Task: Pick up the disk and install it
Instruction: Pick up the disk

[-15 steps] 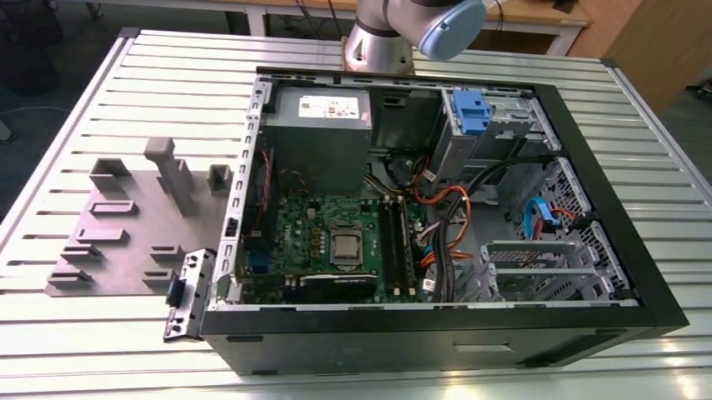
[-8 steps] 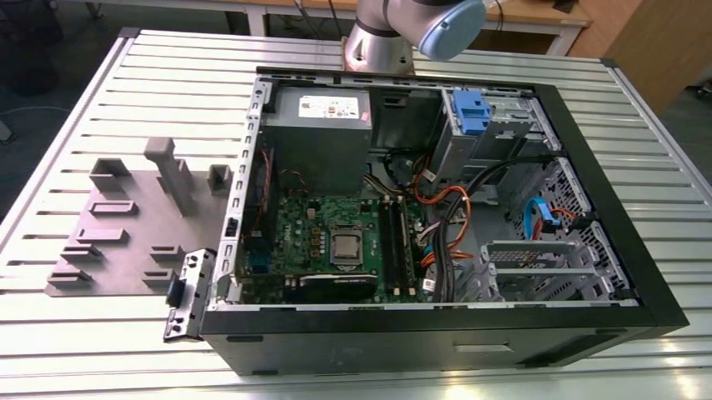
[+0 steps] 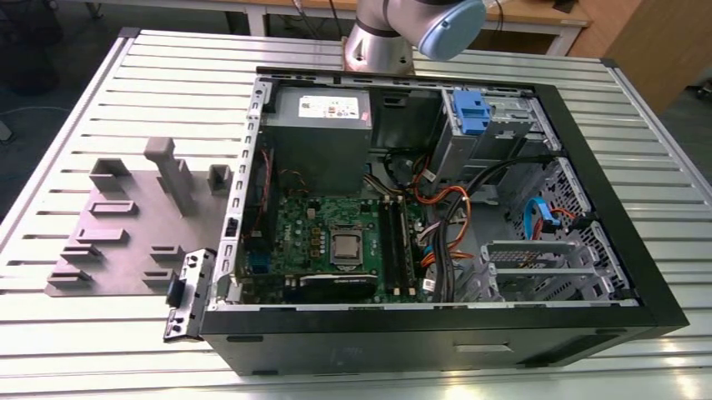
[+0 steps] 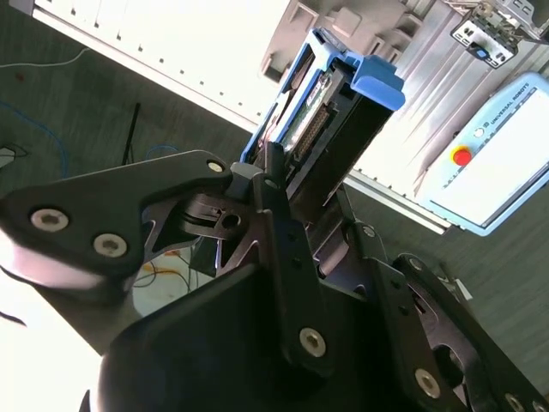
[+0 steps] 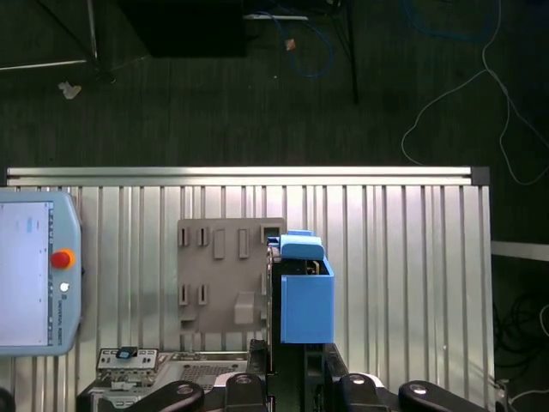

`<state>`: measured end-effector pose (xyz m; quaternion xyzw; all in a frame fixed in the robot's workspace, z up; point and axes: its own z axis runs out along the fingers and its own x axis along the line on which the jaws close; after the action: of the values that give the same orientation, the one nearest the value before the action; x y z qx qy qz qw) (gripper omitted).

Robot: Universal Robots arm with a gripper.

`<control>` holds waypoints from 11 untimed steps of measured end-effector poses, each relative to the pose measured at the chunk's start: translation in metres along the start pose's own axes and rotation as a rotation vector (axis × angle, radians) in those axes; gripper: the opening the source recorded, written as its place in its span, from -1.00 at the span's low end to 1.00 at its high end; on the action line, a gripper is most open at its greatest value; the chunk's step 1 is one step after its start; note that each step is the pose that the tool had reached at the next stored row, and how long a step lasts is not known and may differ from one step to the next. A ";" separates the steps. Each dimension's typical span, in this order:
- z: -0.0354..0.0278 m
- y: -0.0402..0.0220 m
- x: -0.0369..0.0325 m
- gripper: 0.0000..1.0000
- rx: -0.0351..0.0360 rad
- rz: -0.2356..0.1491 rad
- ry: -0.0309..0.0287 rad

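Note:
The disk is held edge-on in the second wrist view: a blue plastic carrier around a dark body with a connector row. In the first wrist view the disk shows as a blue block hanging high over the slatted table. My gripper is shut on its upper end, with one dark finger pressed against its side. The gripper also shows in the first wrist view, lower in the picture than the blue carrier. The open computer case lies on the table, with its grey metal drive cage at the far right.
A grey fixture plate with upright posts lies at the exterior view's left of the case; the same plate lies below the held disk. A teach pendant rests on the table. The arm's base stands behind the case. Cables cross the case interior.

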<state>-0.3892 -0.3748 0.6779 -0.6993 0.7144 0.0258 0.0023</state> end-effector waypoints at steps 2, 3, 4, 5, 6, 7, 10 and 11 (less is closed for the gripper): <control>0.0035 -0.0001 0.0001 -0.31 -0.0001 0.000 0.0001; 0.0053 -0.0002 0.0002 -0.31 -0.0001 0.000 0.0001; 0.0072 -0.0002 0.0003 -0.31 0.0001 0.000 0.0000; 0.0091 -0.0003 0.0004 -0.31 -0.0001 0.000 0.0001; 0.0109 -0.0004 0.0004 -0.31 -0.0001 0.000 0.0001; 0.0127 -0.0004 0.0005 -0.31 0.0000 0.000 0.0001; 0.0181 -0.0006 0.0007 -0.31 -0.0001 0.000 0.0001; 0.0199 -0.0007 0.0008 -0.31 0.0000 0.000 0.0000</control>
<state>-0.3892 -0.3748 0.6580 -0.6993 0.7144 0.0258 0.0023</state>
